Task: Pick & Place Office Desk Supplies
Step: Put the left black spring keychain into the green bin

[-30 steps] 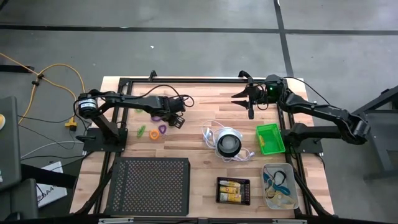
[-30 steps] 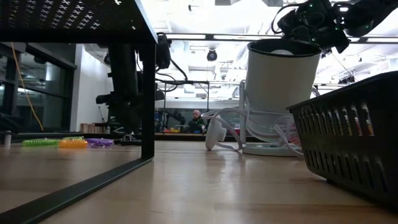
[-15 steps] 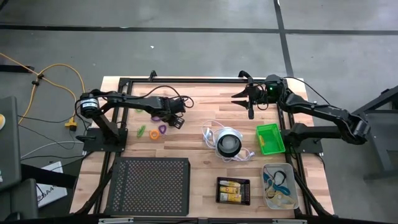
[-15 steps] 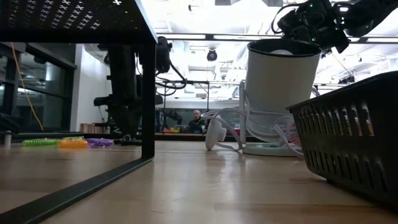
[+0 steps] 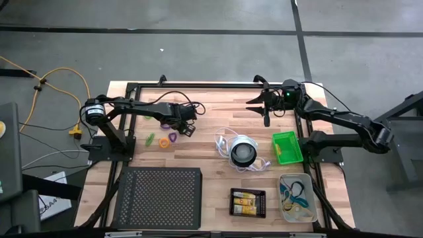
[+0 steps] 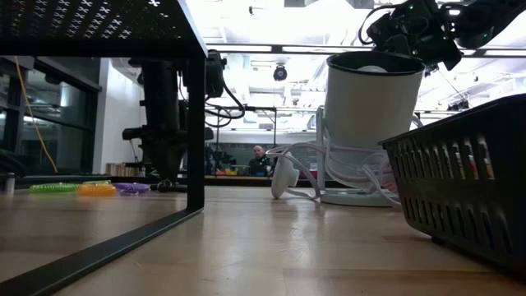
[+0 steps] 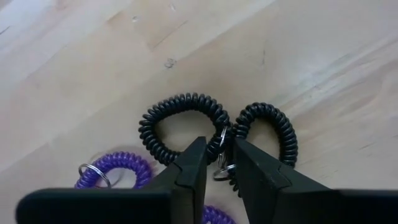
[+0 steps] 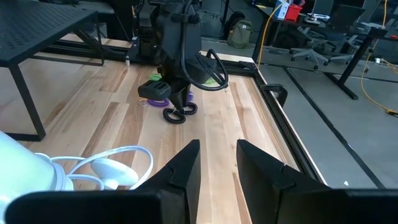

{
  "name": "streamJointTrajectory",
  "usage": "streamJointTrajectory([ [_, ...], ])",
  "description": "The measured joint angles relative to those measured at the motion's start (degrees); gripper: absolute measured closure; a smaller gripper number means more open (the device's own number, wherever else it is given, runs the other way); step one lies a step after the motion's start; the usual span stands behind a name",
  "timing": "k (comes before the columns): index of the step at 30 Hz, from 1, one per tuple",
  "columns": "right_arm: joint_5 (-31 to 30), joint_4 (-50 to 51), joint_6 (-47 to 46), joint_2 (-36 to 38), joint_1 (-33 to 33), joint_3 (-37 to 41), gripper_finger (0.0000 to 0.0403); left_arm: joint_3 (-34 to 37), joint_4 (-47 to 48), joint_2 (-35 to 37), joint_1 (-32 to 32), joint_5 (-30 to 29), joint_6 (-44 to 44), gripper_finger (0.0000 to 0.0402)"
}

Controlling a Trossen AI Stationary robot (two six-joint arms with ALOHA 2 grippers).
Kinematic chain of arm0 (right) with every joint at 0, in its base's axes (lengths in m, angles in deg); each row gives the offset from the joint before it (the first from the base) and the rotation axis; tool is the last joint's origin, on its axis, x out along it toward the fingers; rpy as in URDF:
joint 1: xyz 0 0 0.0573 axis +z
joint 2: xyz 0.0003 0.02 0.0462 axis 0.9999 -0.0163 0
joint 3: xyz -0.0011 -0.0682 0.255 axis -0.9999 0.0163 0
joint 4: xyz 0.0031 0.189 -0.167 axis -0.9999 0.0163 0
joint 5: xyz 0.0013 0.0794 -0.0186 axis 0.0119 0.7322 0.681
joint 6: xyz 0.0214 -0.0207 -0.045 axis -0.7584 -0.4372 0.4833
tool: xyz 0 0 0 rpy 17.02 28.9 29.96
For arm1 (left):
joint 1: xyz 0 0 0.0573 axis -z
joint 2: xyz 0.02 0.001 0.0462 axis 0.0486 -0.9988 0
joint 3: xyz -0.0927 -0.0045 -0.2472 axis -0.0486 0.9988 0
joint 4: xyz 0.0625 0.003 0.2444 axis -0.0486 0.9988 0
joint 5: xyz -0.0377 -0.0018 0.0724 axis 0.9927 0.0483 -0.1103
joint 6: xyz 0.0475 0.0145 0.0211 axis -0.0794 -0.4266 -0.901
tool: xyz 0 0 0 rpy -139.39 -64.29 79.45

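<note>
Landmark: the round white-and-black object (image 5: 242, 152) at mid-table; places below are given from it.
Left gripper (image 7: 216, 163): far to its left, down at the wood, fingers narrowed around the middle of the black coil loop (image 7: 186, 118), where a metal ring sits.
Purple loop (image 7: 118, 171): just beside the black one, touching or nearly so.
Green loop (image 5: 151, 139), orange loop (image 5: 162, 143): left of the landmark, nearer than the gripper.
Step in hand: likely pinching the black loop; close squarely on the ring junction and lift straight, so the purple one is not dragged.
Right gripper (image 8: 217, 163): beyond the landmark, raised, fingers parted narrowly, holding nothing.
</note>
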Motion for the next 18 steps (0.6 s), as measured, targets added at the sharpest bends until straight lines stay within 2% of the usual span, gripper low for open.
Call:
streamJointTrajectory([
  [7,0.0,0.2,0.0,0.0,0.0,0.0,0.031,0.0,-0.1,-0.2,-0.5,0.0,-0.3,0.0351],
  [18,0.0,0.2,0.0,0.0,0.0,0.0,0.031,0.3,-0.7,-0.8,-0.5,0.5,-0.3,0.0353],
])
